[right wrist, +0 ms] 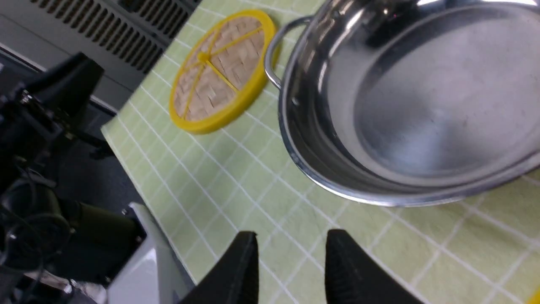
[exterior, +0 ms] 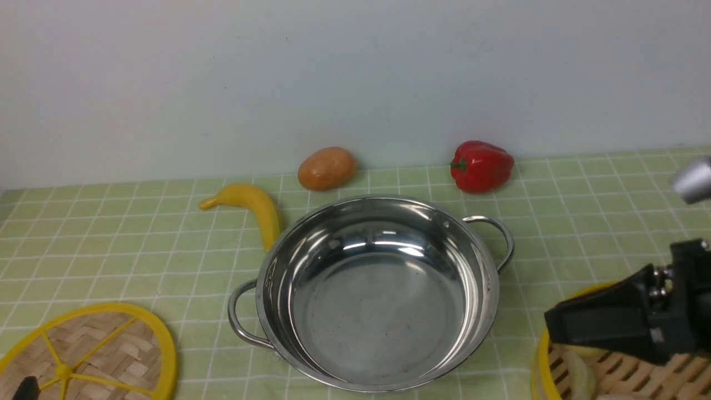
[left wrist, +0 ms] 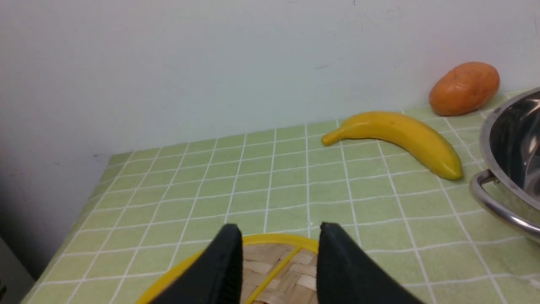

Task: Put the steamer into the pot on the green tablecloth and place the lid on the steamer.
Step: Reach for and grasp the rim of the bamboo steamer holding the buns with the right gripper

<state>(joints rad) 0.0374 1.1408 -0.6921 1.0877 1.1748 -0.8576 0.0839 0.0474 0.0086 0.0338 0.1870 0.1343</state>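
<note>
The pot (exterior: 377,311) stands empty in the middle of the green tablecloth (exterior: 111,244). The lid (exterior: 83,355) lies flat on the cloth to the pot's near left. The steamer (exterior: 611,375) sits at the near right, cut off by the frame edge and partly hidden by my right gripper (exterior: 551,325), which hovers over its left rim. In the right wrist view that gripper (right wrist: 291,238) is open and empty over the cloth near the pot (right wrist: 422,105). My left gripper (left wrist: 278,230) is open and empty well above the lid.
A banana (exterior: 253,205) lies against the pot's far-left side. A brown potato (exterior: 326,168) and a red pepper (exterior: 481,165) lie by the back wall. The table's left edge and the left arm (right wrist: 42,126) show in the right wrist view.
</note>
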